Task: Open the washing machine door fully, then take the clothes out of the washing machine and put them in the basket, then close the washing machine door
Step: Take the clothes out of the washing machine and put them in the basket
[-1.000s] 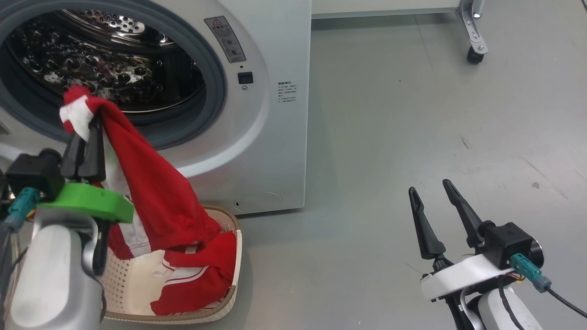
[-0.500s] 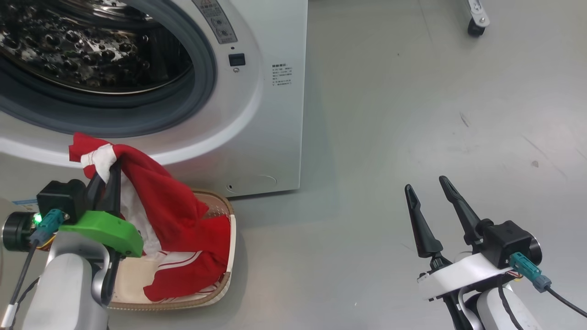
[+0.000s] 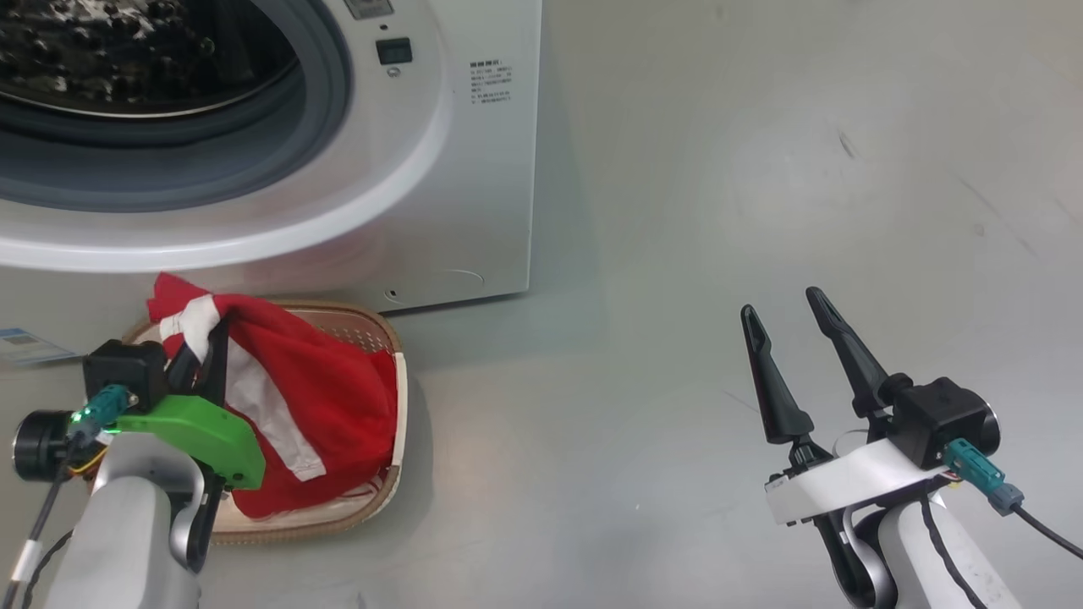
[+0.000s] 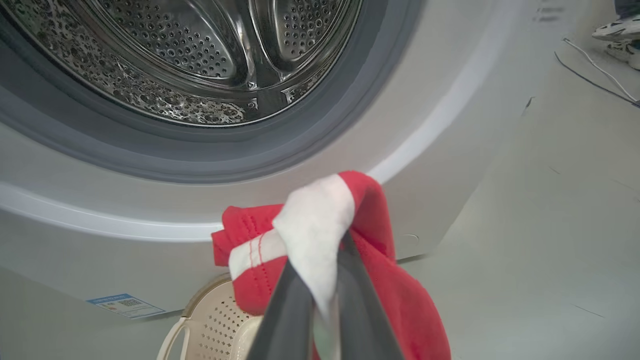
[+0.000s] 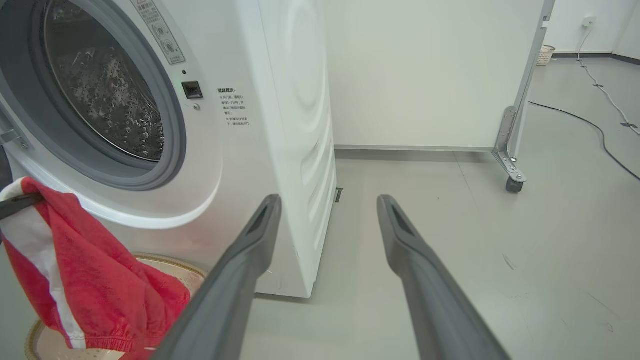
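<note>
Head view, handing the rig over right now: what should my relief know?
Grip: left end effector shut on the clothes, top end raised over the basket, the rest lying in it; right end effector open, empty, above the floor.
Done: washing machine stands open; no clothes in the visible part of the drum.
To do: let go, check the whole drum, close the washing machine.

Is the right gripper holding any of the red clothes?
No, the right gripper has its fingers wide apart with nothing between them, while the clothes hang well to one side of it.
</note>
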